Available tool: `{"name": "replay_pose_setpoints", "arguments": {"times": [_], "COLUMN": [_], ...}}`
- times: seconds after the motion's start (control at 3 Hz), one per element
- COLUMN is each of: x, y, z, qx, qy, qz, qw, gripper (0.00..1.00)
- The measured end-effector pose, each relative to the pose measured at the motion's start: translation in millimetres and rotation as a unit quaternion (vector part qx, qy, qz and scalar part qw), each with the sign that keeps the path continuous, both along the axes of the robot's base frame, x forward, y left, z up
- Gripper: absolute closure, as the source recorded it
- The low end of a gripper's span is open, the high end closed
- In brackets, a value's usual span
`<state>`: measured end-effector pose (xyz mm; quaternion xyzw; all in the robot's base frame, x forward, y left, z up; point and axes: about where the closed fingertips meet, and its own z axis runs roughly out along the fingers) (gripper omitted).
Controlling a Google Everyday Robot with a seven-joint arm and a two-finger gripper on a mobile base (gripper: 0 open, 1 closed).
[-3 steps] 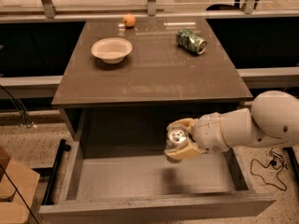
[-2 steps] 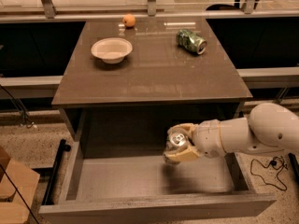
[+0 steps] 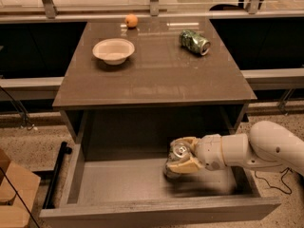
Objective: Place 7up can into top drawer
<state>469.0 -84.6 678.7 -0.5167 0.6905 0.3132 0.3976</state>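
Top drawer (image 3: 121,188) pulled fully out below the desk (image 3: 156,72), its pale bottom bare to the left; open like this so the can may go in from above.

Gripper (image 3: 178,157) inside the drawer box, right of centre, low over the floor; arm (image 3: 256,148) reaches in from the right over the drawer's side wall. Fingers (image 3: 186,166) opening around the 7up can (image 3: 180,151), 1 tan pad above and 1 below; silver top with pull tab faces up toward the camera, so the can is roughly upright, tipped a little (a sensible pose for standing it on its base). Whether the base touches the drawer bottom: cannot tell; a shadow lies close under it.

Judgement: placing step nearly done; release under way.

On the desk, well apart from the work: 1 white bowl (image 3: 113,50) at left, 1 orange (image 3: 131,20) at the back edge, 1 dented green can (image 3: 194,42) lying on its side at right; none in the arm's path.

Against 1.0 s ago: gripper and can sit lower in the drawer and slightly further left; at 0.7 s ago they were between the 2 positions, so a steady descent; grip now opening, can pose unchanged; desk items unmoved; drawer in the same place.
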Motion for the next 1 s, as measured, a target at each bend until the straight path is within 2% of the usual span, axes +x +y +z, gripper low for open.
{"name": "replay_pose_setpoints", "arguments": {"times": [0.33, 0.67, 1.0], "x": [-0.4, -0.7, -0.7], "y": [1.7, 3.1, 3.1], "z": [-1.6, -1.8, -1.9], "qx": [0.002, 0.002, 0.002], "qy": [0.002, 0.002, 0.002], "qz": [0.001, 0.003, 0.003], "qw": [1.0, 1.0, 1.0], "gripper": [0.12, 0.0, 0.0]}}
